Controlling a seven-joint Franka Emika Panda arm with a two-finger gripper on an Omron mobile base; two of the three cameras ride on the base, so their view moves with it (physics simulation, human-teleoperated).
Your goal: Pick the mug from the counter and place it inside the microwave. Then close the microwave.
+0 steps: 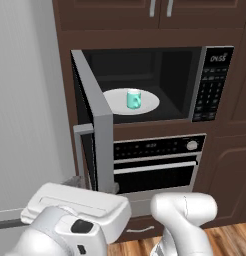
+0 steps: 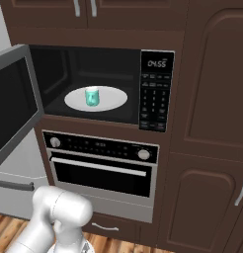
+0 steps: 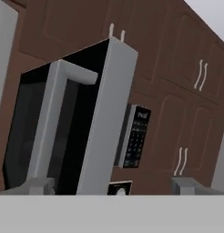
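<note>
Mug [image 1: 133,99] upright on turntable plate [image 1: 151,104] inside microwave [image 2: 101,64].
Hand [image 3: 111,186] spread open, empty, low, facing swung-out door [image 3: 73,123]; oven [image 2: 101,170] below.

Teal mug [image 1: 133,99] upright on microwave's turntable plate [image 1: 150,105]

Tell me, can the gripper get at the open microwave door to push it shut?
Probably yes. The gripper is open, empty, and faces the outer side of the microwave door with nothing between. The mug already sits inside on the turntable plate.
</note>
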